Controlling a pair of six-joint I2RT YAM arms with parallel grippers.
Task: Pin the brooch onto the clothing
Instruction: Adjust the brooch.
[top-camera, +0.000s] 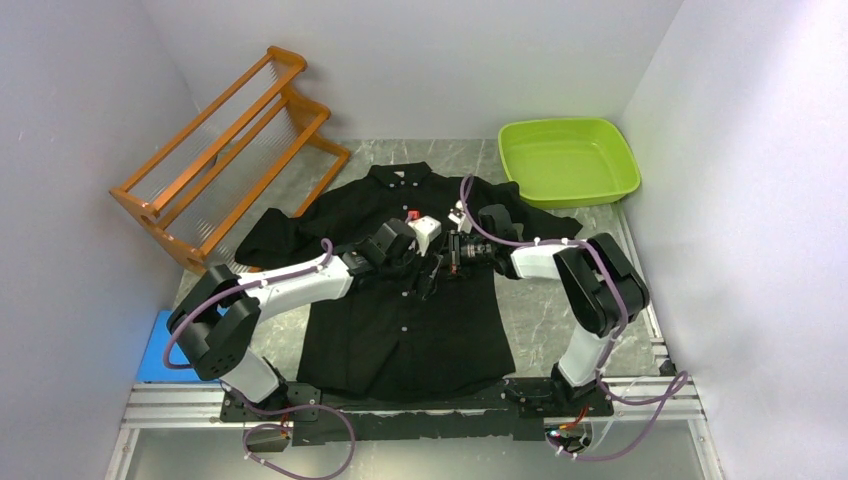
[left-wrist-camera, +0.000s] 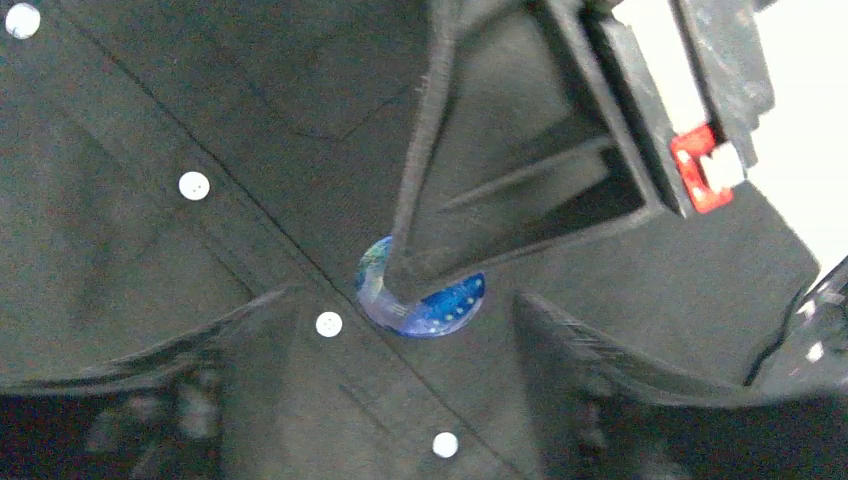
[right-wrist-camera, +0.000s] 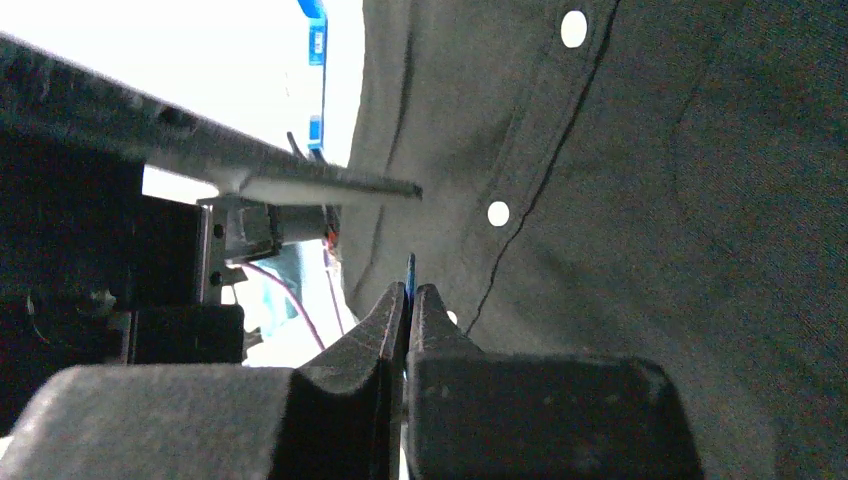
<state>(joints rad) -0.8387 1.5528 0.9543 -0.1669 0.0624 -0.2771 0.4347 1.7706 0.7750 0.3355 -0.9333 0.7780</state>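
Observation:
The black shirt (top-camera: 400, 330) lies flat, collar at the far side; it fills the left wrist view (left-wrist-camera: 150, 150) and the right wrist view (right-wrist-camera: 700, 200). The brooch (left-wrist-camera: 440, 305) is a round blue disc with pale dots. It is held above the shirt front, beside the placket and a white button (left-wrist-camera: 328, 324). My right gripper (right-wrist-camera: 409, 290) is shut on the brooch's thin blue edge (right-wrist-camera: 410, 268); it comes in from the top of the left wrist view (left-wrist-camera: 500, 150), covering part of the disc. My left gripper (left-wrist-camera: 403, 305) is open, its fingers (left-wrist-camera: 620, 370) standing either side of the brooch. Both grippers meet over the chest (top-camera: 435, 258).
An orange wooden rack (top-camera: 230, 150) stands at the far left, touching the shirt's sleeve. A green plastic basin (top-camera: 568, 160) sits at the far right corner. A blue object (top-camera: 160, 345) lies at the table's left edge beside the left arm.

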